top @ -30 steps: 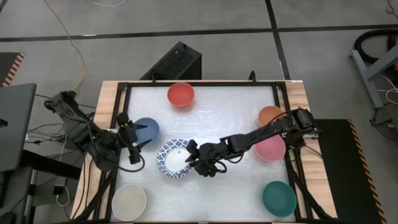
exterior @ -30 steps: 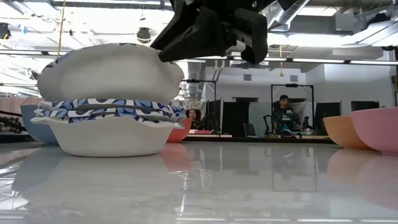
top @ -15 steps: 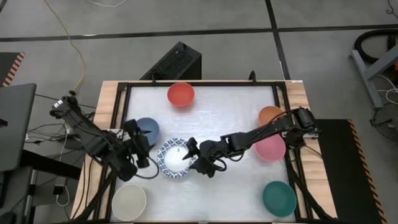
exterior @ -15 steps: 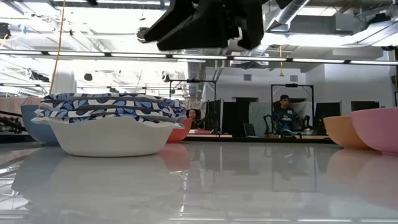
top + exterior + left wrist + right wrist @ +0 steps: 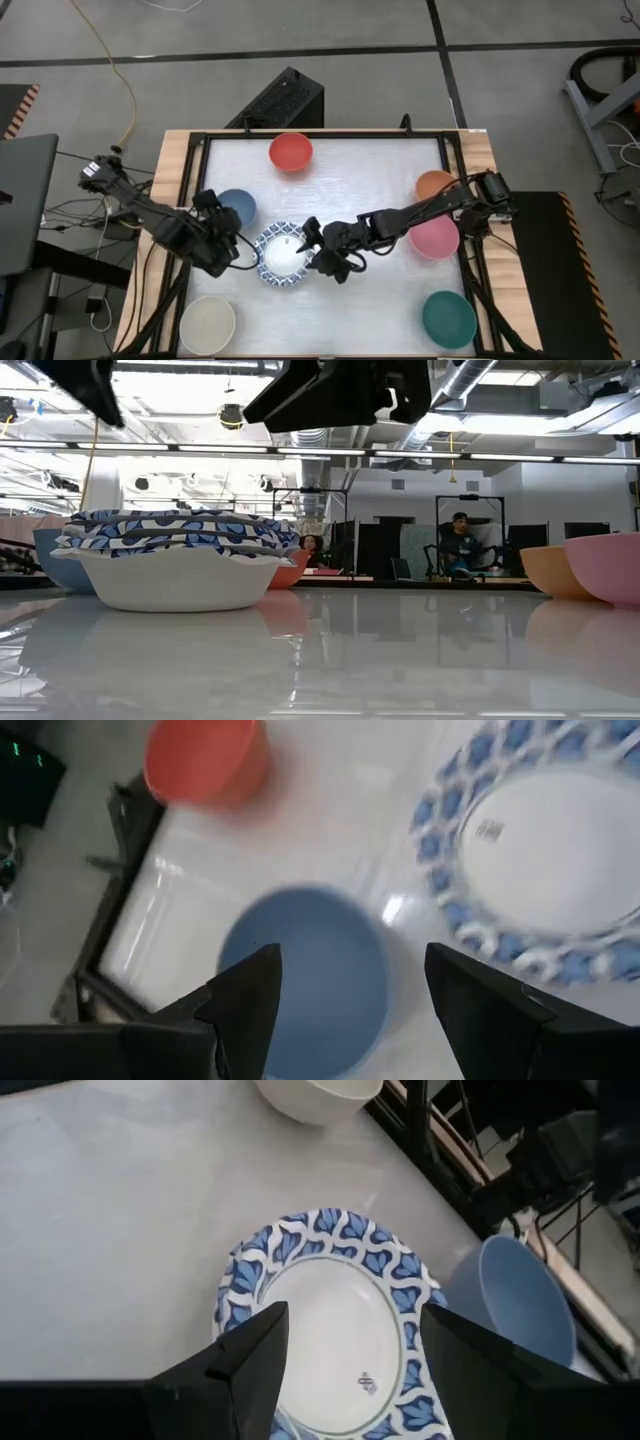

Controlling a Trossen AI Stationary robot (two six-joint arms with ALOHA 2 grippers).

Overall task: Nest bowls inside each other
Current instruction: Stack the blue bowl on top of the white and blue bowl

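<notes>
sitting near the middle of the white desk (image 5: 350,190), a little toward the left arm's side, is the stack of blue-patterned bowls (image 5: 281,256), nested one inside another with the frilled blue rims layered and a plain white hollow on top. the low view shows the same stack upright, the white outer bowl underneath and several patterned rims showing above it.

the right gripper (image 5: 318,249) hangs at the stack's edge on the side facing the right arm, its jaws spread wide and empty; its own wrist view looks down between the two fingers straight into the top bowl. the left gripper (image 5: 226,251) is just beside the stack on the opposite side, over the left arm's side of the dark blue bowl (image 5: 237,208), jaws also apart and holding nothing. its wrist view shows the dark blue bowl between its fingers, with the patterned stack off to one side.

the other bowls stand singly and well apart around the desk: the red bowl (image 5: 290,151) at the far edge, the orange bowl (image 5: 434,184) and the pink bowl (image 5: 435,238) close together under the right arm, the teal bowl (image 5: 449,318) at the near right corner, and the cream bowl (image 5: 208,323) at the near left corner.
</notes>
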